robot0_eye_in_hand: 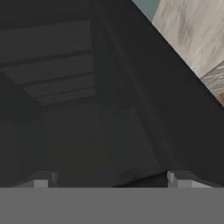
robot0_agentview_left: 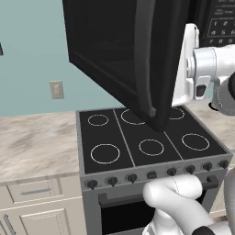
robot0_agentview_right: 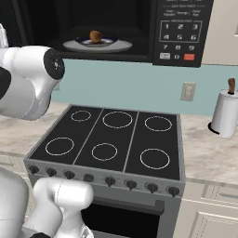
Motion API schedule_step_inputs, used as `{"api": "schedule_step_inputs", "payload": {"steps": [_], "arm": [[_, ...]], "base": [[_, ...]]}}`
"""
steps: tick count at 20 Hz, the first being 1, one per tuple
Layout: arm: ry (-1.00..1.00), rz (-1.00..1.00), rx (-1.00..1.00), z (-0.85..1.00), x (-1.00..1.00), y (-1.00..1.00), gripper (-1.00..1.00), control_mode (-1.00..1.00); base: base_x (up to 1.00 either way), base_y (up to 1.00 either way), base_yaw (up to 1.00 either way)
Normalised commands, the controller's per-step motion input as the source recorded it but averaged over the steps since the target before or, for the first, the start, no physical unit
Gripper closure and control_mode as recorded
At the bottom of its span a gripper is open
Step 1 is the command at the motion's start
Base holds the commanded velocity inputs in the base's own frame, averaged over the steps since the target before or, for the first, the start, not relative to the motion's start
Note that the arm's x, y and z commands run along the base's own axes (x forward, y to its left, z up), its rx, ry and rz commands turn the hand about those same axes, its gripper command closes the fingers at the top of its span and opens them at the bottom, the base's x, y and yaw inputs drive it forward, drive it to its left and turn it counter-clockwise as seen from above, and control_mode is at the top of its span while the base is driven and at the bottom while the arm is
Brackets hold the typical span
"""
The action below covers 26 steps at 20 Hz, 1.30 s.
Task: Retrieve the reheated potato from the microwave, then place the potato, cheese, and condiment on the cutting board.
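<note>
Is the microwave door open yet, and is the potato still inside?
Open. The microwave cavity is exposed in the right base view, and the potato sits on the plate inside it.

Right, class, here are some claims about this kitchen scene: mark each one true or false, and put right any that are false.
1. The microwave door stands open. True.
2. The potato lies on the stovetop. False: it sits on a plate inside the microwave.
3. The gripper is shut on the potato. False: its jaws are wide open and hold nothing.
4. A paper towel roll stands on the counter right of the stovetop. True.
5. A pan sits on one burner. False: all six burner rings are bare.
</note>
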Motion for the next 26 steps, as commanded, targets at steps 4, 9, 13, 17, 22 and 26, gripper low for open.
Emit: {"api": "schedule_step_inputs", "payload": {"steps": [4,9,13,17,22,26], "arm": [[-0.08,-0.01,0.00,0.00,0.00,0.51,-1.00,-1.00],[-0.06,-0.04,-0.01,0.00,0.03,0.41,-1.00,-1.00],[-0.03,-0.08,-0.04,0.00,0.07,0.31,-1.00,-1.00],[0.00,-0.08,-0.07,0.01,0.07,0.08,-1.00,-1.00],[0.00,-0.02,-0.08,0.04,0.00,-0.30,-1.00,-1.00],[-0.06,0.00,-0.02,0.06,-0.02,-0.50,-1.00,-1.00]], "base": [[0.00,0.00,0.00],[0.00,0.00,0.00],[0.00,0.00,0.00],[0.00,0.00,0.00],[0.00,0.00,0.00],[0.00,0.00,0.00]]}}
